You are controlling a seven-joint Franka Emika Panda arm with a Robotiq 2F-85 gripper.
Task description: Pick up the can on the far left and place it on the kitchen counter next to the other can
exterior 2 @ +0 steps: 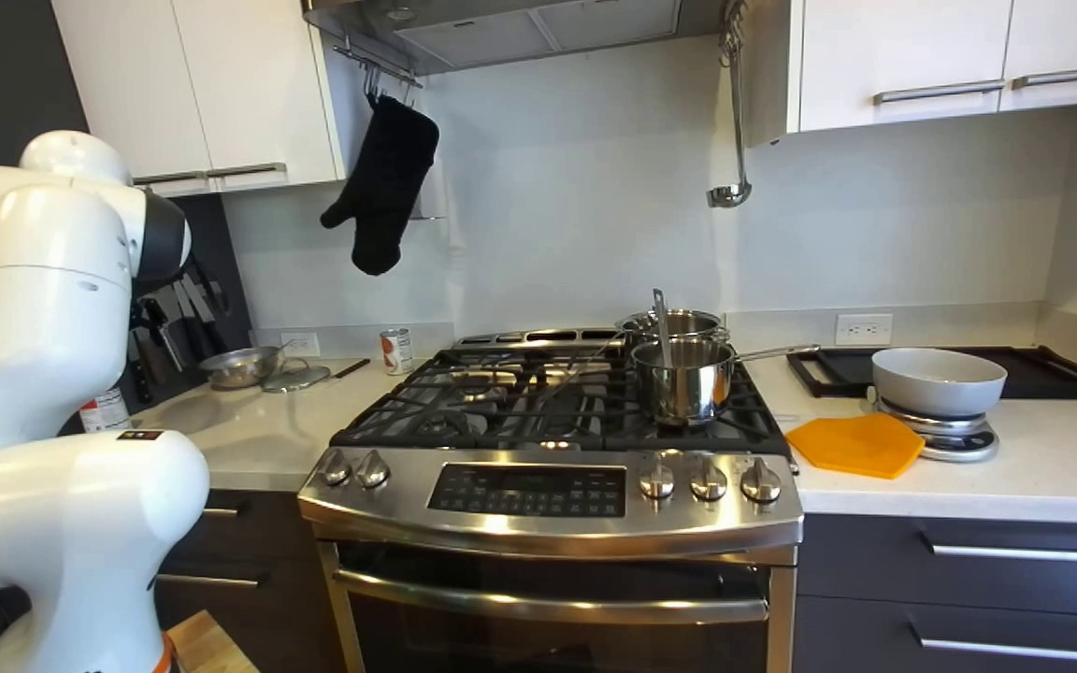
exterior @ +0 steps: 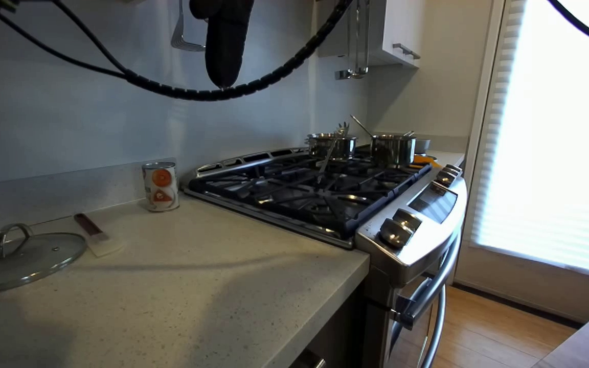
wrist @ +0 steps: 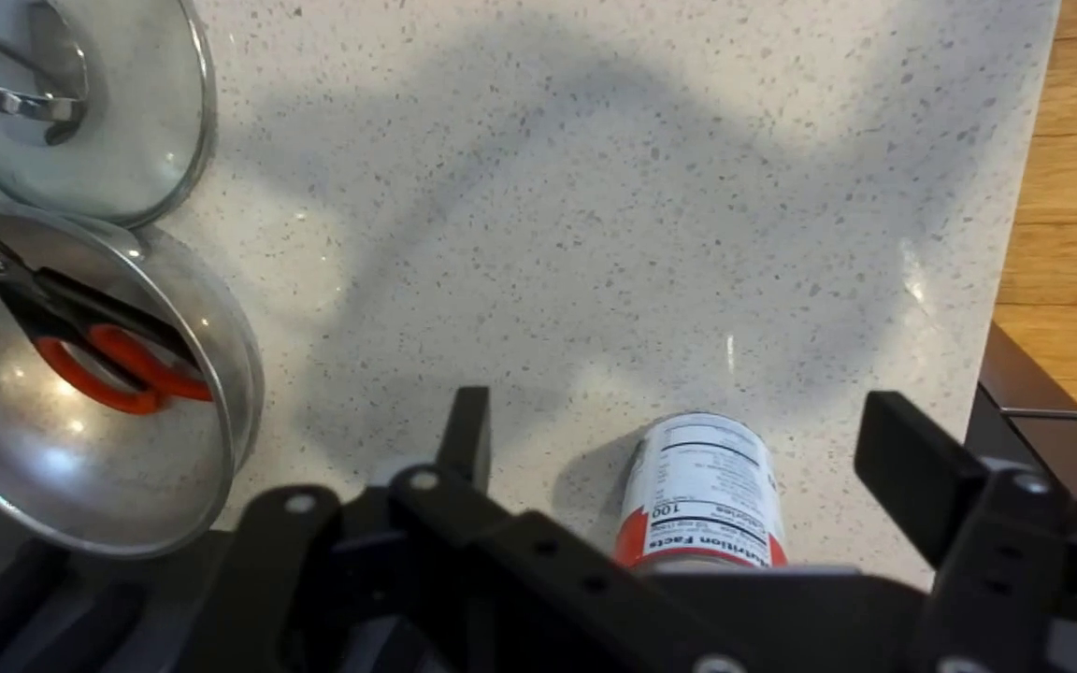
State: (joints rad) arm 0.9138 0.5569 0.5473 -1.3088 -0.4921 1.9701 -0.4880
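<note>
In the wrist view the food can (wrist: 702,486) was seen standing upright on the speckled desk (wrist: 538,280), its long axis vertical and its base edge turned toward the top of that view. Its Nutrition Facts panel was presented to the camera with the print inverted, the red-bordered heading being set at the can's upper end, next to the black body of the gripper (wrist: 691,449). Of that upper end only a silver sliver was shown, the remainder being covered by the gripper. The fingers (wrist: 917,467) were spread wide apart, one seen to each side of the can with clear space beside it; whether their tips were level with it could not be told. In an exterior view the same can was partly screened by the white robot arm (exterior 2: 43,299), and only a patch of its red and white label was visible. The orange-marked can (exterior: 161,186) was found upright in both exterior views, just beside the gas stove (exterior: 294,204). At the wrist view's left edge the glass pot lid (wrist: 141,112) and the metal bowl (wrist: 52,477) were cut off, as were the blades of the red-handled scissors (wrist: 141,365) laid in the bowl. The oven mitt (exterior: 225,51) was cropped by an exterior view's upper edge.
</note>
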